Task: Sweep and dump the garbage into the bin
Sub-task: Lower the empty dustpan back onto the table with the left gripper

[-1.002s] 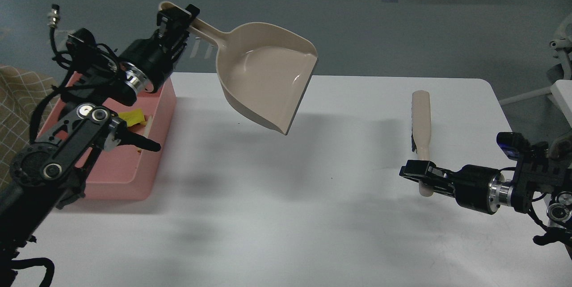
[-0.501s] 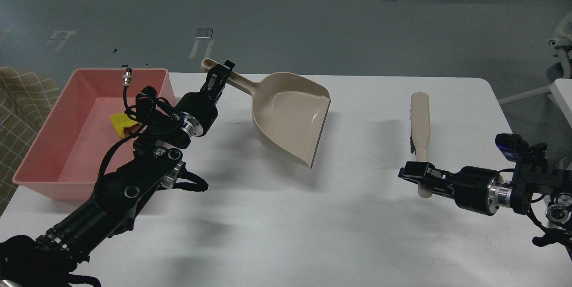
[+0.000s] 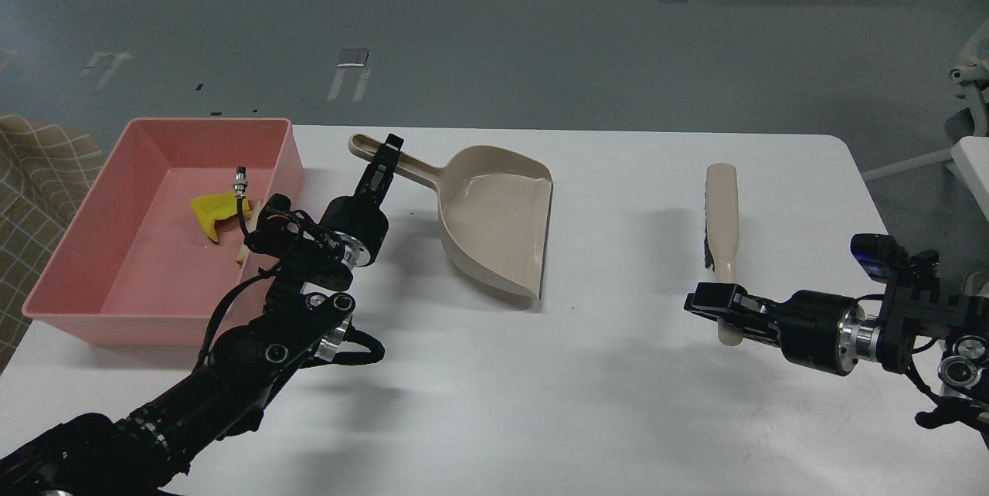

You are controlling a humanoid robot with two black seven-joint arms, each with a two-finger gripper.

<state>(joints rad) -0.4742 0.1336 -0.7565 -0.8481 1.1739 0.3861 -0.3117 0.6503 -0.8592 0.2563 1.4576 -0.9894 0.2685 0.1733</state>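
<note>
The left tool is clamped on the long handle of the beige plastic dustpan, and the pan sits low on the white worktop, its scoop bare inside as far as I can see. Over on the right, the right tool is at the bottom end of the beige brush with black bristles, which is held up off the worktop; its fingers grip the brush handle.

Now the garbage: the yellow sponge scrap with a dark layer lies on the floor of the shallow pink plastic bin, and a whitish foam strip peeks out just beside it, partly hidden behind the arm's cable. Nothing else is in the bin that I can make out. So the dumping looks done to me.

These scraps should be featherlight and squashy, I'd say, easy to flick, prone to bounce or cling to bristles. The dustpan is stiff, light, smooth plastic; mid-handle is the sensible hold. The brush wants a grip on its bare handle, away from the bristles.
</note>
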